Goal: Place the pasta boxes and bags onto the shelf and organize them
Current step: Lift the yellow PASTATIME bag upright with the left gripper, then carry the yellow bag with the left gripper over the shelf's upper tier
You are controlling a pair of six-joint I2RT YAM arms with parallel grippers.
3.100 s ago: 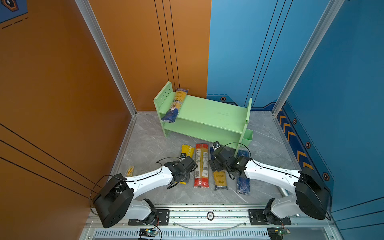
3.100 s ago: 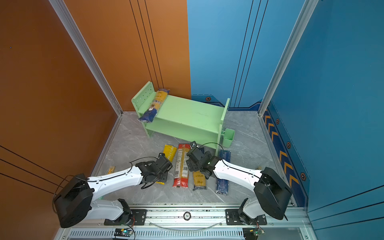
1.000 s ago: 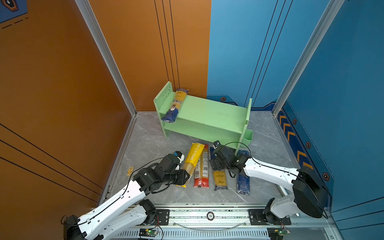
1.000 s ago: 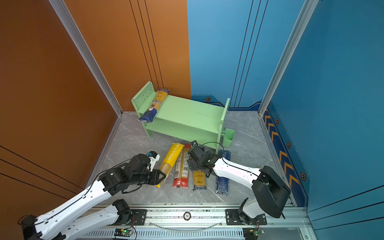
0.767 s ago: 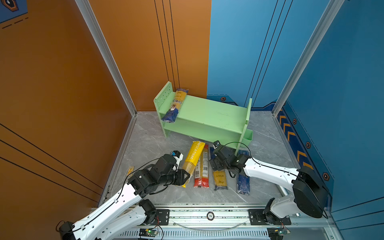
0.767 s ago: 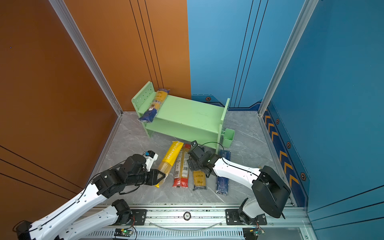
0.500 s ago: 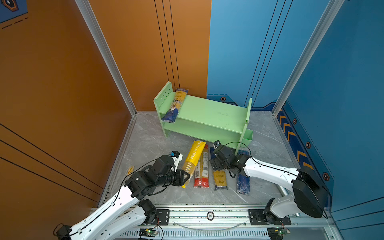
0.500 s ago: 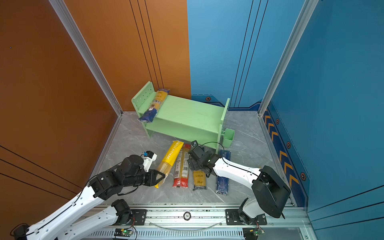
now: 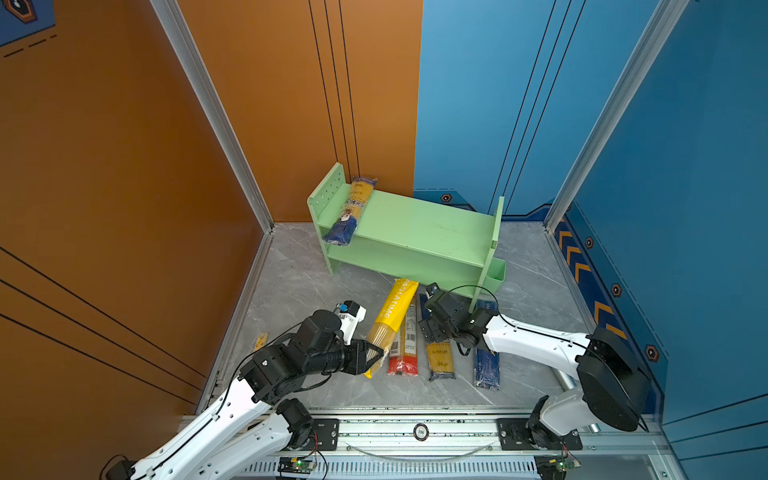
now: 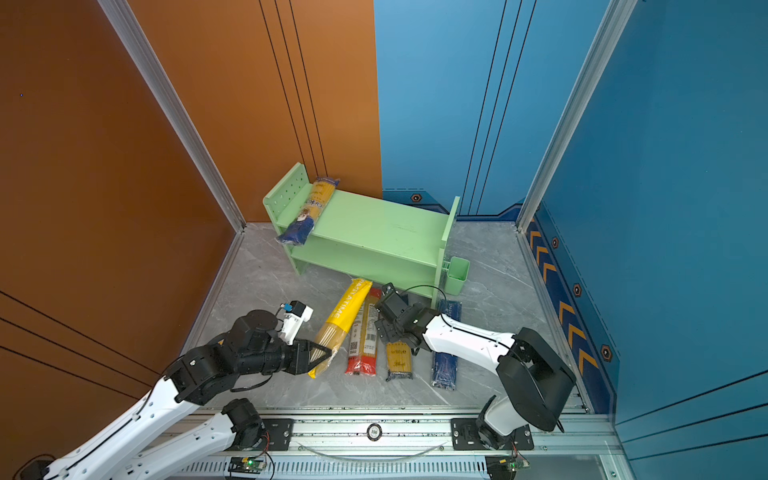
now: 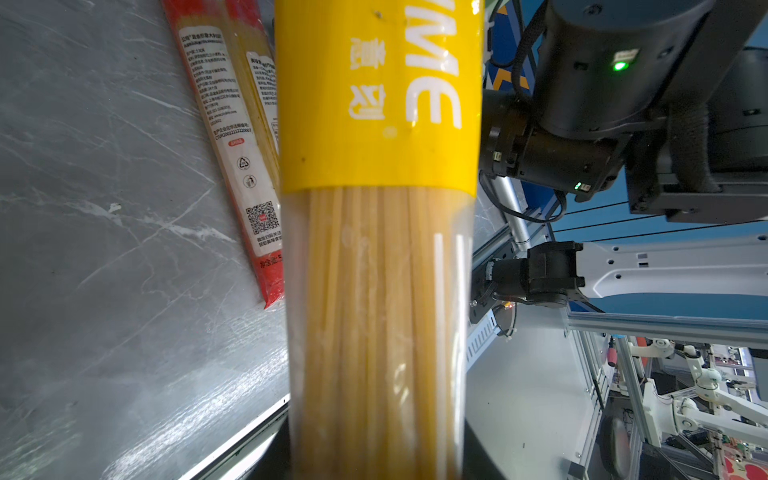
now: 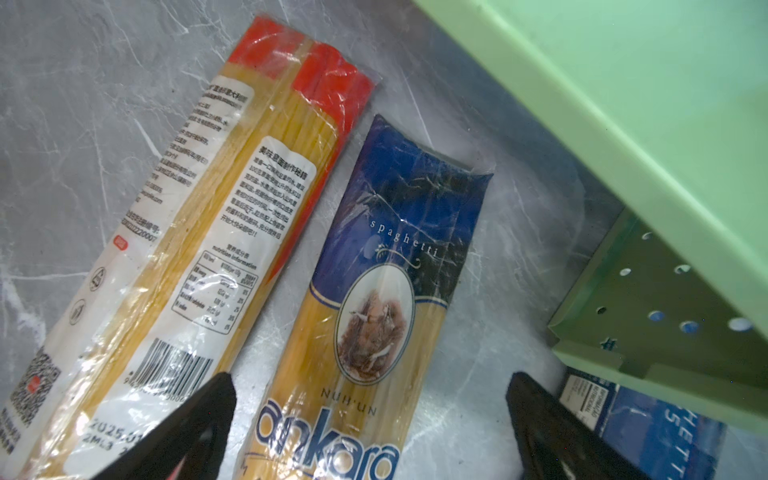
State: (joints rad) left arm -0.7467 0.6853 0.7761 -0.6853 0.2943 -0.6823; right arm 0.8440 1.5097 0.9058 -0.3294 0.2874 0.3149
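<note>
Your left gripper (image 9: 377, 354) is clamping the clear end of the long yellow plastic spaghetti bag (image 9: 395, 309), which is pointing towards the light green two-tier shelf (image 9: 419, 228). You cannot tell whether its far end is touching the grey marble-look floor (image 9: 299, 282). In the left wrist view that bag (image 11: 378, 208) is filling the middle and hiding the fingers. Just beside it, the red-ended clear spaghetti bag (image 9: 409, 338) is lying flat. Your right gripper (image 12: 370, 386) is standing with jaws wide apart over the yellow-and-dark-blue spaghetti bag (image 12: 382, 270); in both top views its body is covering much of that bag. The dark blue plastic pasta bag is lying partly under the right arm (image 9: 532, 338). The shelf is carrying a second yellow-and-dark-blue bag (image 9: 351, 208) at its left end.
</note>
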